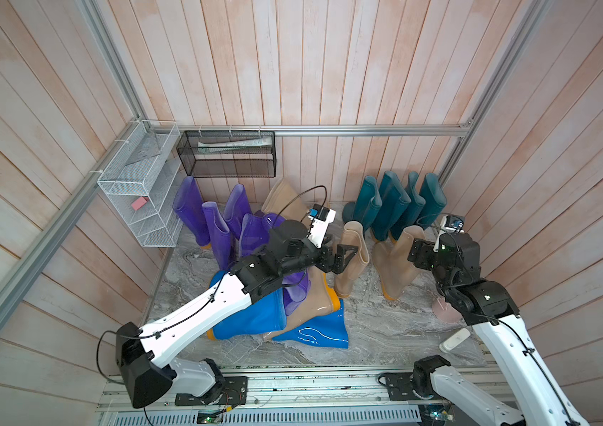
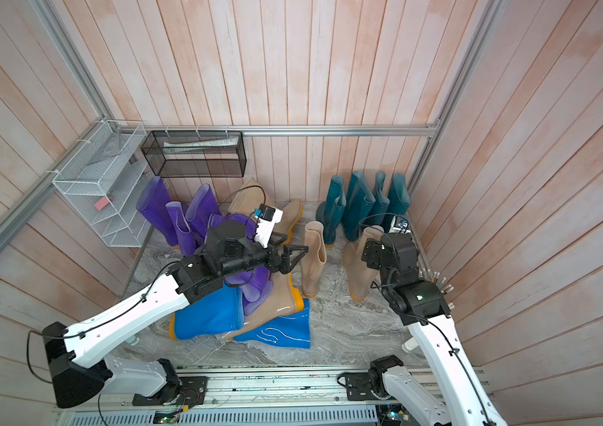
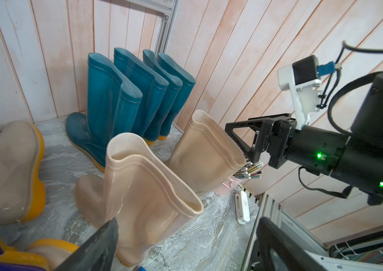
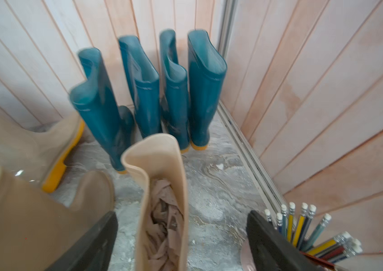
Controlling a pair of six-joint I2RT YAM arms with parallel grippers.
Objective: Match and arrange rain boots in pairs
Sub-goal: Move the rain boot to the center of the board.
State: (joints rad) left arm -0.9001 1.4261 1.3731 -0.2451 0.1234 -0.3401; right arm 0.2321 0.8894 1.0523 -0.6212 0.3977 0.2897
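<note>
Glossy rubber boots with yellow-orange soles crowd my marble-veined counter (image 1: 385,324). Four dark teal boots (image 1: 396,206) stand upright, shaft beside shaft, in the far right corner against the plank wall. In front of them stand two beige boots. My left jaws are spread wide beside the smooth ribbed shaft of the first standing beige boot (image 1: 353,258) and hold nothing. My right jaws, likewise apart, sit either side of the rim of the second standing beige boot (image 4: 157,187), whose shaft is stuffed with crumpled tan paper (image 4: 162,223). Under my left arm a third beige boot (image 1: 314,298) lies over two bright blue boots (image 1: 252,317). Translucent purple boots (image 1: 215,221) lean together behind, near a fourth beige boot (image 2: 285,217) on its side. A pink cup of pencils (image 3: 224,187) and a white plastic gadget (image 3: 242,206) crowd my right arm. A white wire basket (image 1: 137,191) and a black mesh basket (image 1: 230,155) hang on the walls.
</note>
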